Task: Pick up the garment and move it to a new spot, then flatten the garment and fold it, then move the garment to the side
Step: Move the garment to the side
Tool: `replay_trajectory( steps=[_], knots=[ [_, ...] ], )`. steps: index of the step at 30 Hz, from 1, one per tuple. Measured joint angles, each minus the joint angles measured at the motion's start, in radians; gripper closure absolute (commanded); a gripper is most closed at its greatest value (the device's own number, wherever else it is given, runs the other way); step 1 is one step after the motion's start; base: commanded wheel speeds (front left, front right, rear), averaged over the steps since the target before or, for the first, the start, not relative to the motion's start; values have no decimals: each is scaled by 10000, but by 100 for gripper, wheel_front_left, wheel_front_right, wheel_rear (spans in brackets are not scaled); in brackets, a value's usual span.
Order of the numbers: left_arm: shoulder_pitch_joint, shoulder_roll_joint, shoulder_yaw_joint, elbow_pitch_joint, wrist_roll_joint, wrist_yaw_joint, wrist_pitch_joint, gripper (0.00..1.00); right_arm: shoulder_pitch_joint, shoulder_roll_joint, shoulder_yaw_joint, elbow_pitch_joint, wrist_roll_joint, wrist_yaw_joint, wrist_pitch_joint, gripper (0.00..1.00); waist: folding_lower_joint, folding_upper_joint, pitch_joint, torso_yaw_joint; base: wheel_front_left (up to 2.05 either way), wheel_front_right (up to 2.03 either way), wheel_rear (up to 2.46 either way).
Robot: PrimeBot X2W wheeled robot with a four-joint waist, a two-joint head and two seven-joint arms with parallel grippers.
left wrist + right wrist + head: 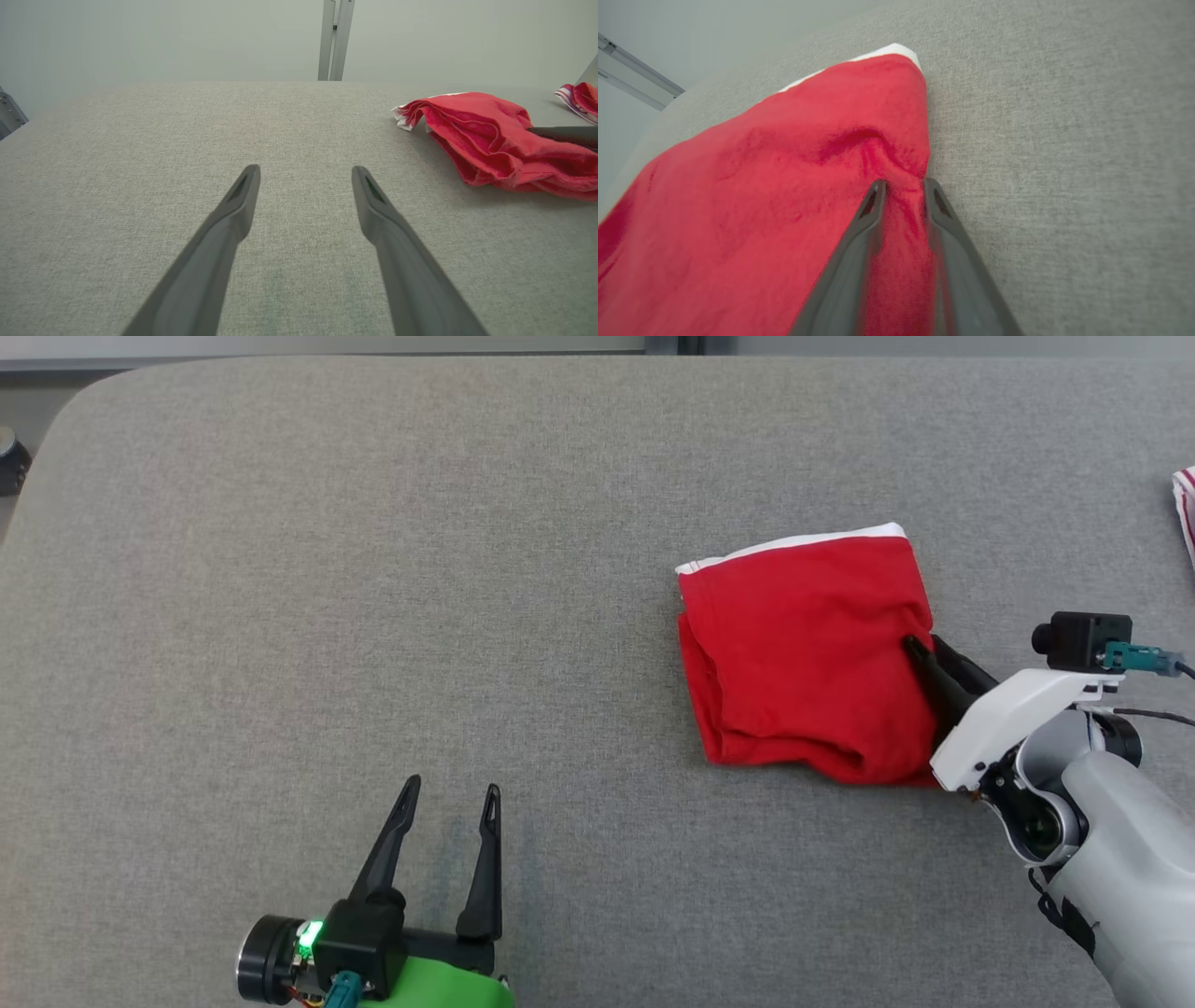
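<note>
Our right tool (pixel 903 184) pinches an edge of the red garment (pixel 803 653) on the table (pixel 373 569). Our left tool (pixel 452 787) stands open.

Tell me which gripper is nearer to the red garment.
Right. The right gripper pinches the red garment at its right edge; the left gripper is open above the table, apart, to the garment's left.

Red garment (pixel 803 653), white-edged; grey surface (pixel 373 569); perhaps striped cloth (pixel 1187 513).
</note>
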Motion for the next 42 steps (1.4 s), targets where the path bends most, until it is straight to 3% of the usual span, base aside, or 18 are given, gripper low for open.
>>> replay_trajectory(
  steps=[9,15,23,31,42],
  knots=[
    [-255,0,153,-67,190,-36,0,0,-692,-1116,1308,-297,67,2,-867,100,0,0,461,-373,0,0,0],
    [-384,0,458,-174,529,-209,2,0,-1164,-2786,1910,-846,-723,2,-1407,100,0,0,734,-1039,0,0,0],
    [-666,192,750,-182,959,-516,0,0,-1692,-4403,1622,-1306,-1620,2,-2044,100,0,0,1236,-1987,0,0,0],
    [-1104,389,1097,-188,1012,-698,0,0,-2730,-4922,1371,-1390,-3055,6,-2257,100,0,0,1991,-2613,0,0,0],
    [-1573,416,917,-119,1277,-917,0,0,-3024,-6084,512,-1312,-4247,8,-2341,100,0,0,2722,-2536,0,0,0]
  ],
)
